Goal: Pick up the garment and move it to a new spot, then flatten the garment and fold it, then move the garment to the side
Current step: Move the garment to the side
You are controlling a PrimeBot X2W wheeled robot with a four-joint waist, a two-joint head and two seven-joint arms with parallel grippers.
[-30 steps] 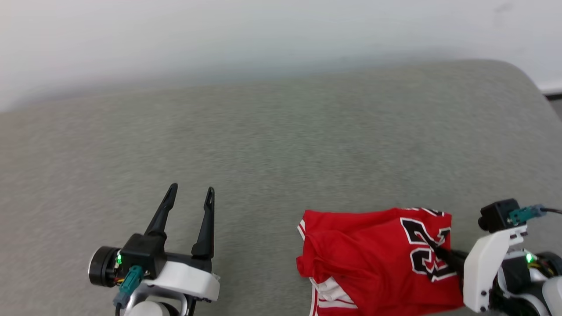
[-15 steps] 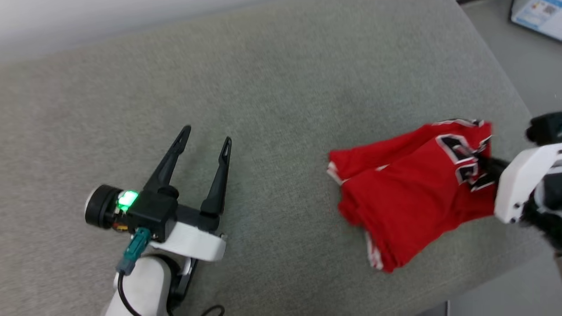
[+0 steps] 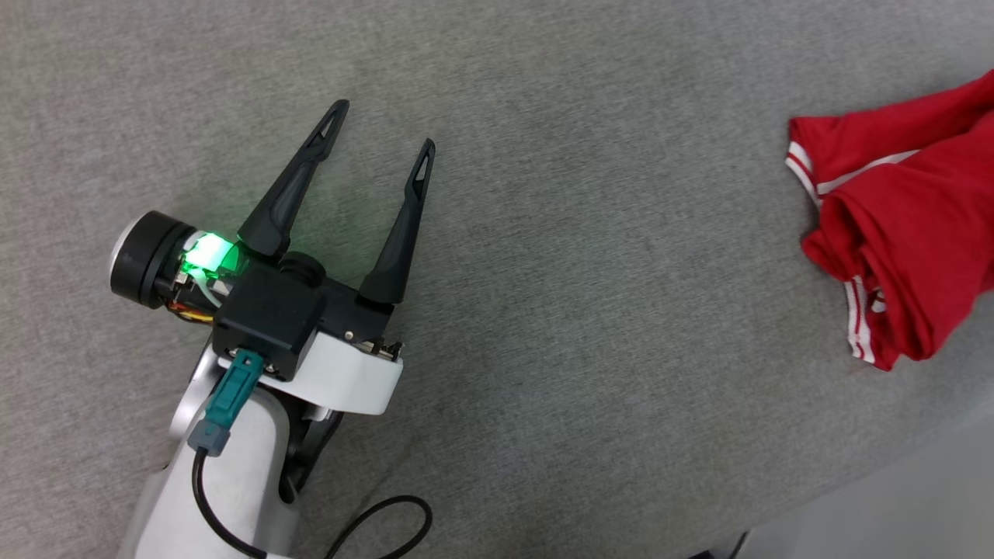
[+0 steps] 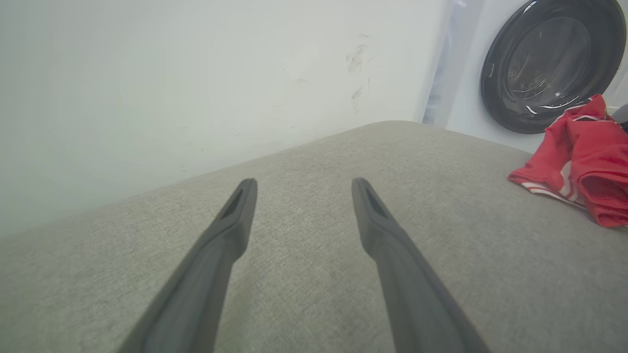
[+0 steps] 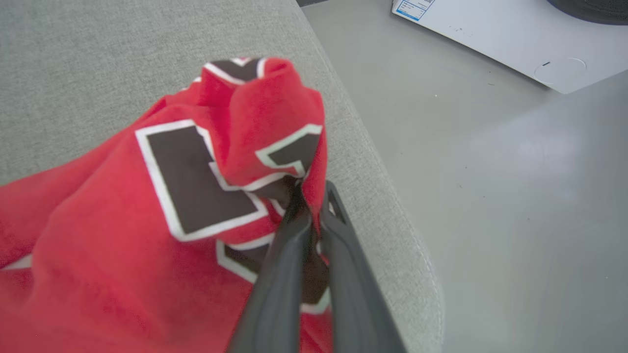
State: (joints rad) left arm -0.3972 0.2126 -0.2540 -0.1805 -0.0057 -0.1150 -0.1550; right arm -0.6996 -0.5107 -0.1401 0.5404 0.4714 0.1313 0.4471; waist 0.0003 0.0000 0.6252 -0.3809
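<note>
One shirt [image 3: 908, 233], red and bunched, lies at three o'clock in the head view, near the right edge of the grey cushion [image 3: 590, 272]. The right gripper [image 5: 314, 196] pinches a fold of it beside the black numerals, its fingers almost together with cloth between them. At nine o'clock, well apart from the shirt, the left gripper [image 3: 382, 128] sits over bare cushion, spread wide and holding nothing. In the left wrist view a washer door [image 4: 544, 63] stands at two o'clock.

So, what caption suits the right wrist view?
Right gripper shut on a bunched fold of the red garment, near the edge of the grey surface.
</note>
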